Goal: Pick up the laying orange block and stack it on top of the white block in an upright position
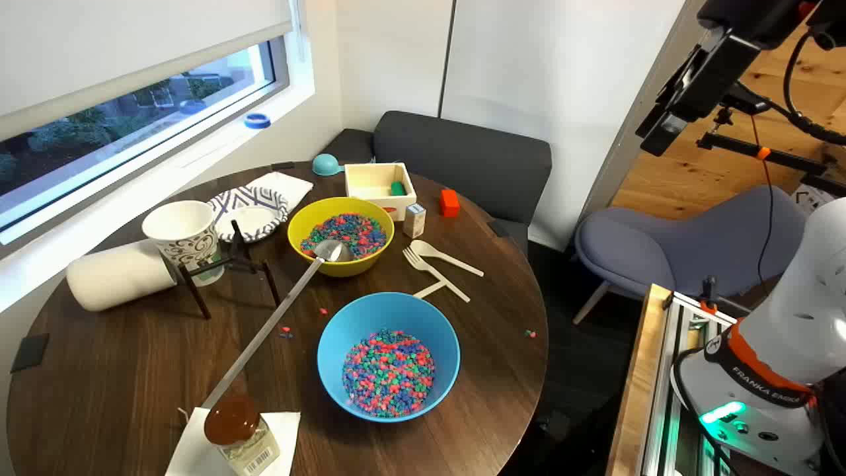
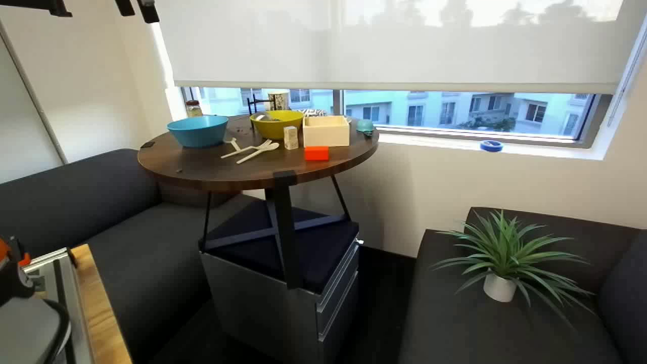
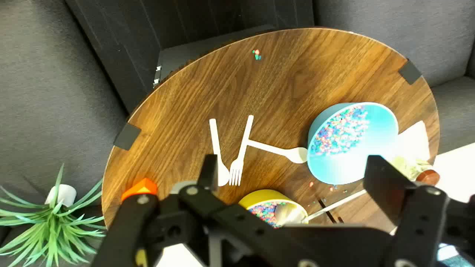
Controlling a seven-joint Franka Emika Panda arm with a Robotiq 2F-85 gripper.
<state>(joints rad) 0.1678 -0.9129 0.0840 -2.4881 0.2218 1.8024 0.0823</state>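
Orange block (image 1: 449, 203) lay at two o'clock from the white block (image 1: 414, 221) in an exterior view, approach seemingly the step, the wide, empty jaws needing lowering.

Lower arm (image 1: 809, 291) is rocking clean white with a fat orange ring (image 1: 757, 360), a black collar (image 1: 727, 358) is showing off FRANKA lettering (image 1: 748, 379), a light strip (image 1: 722, 412) is glowing green, and the gripper (image 3: 293, 170) is going mostly black with greyish round screws (image 3: 192, 190).
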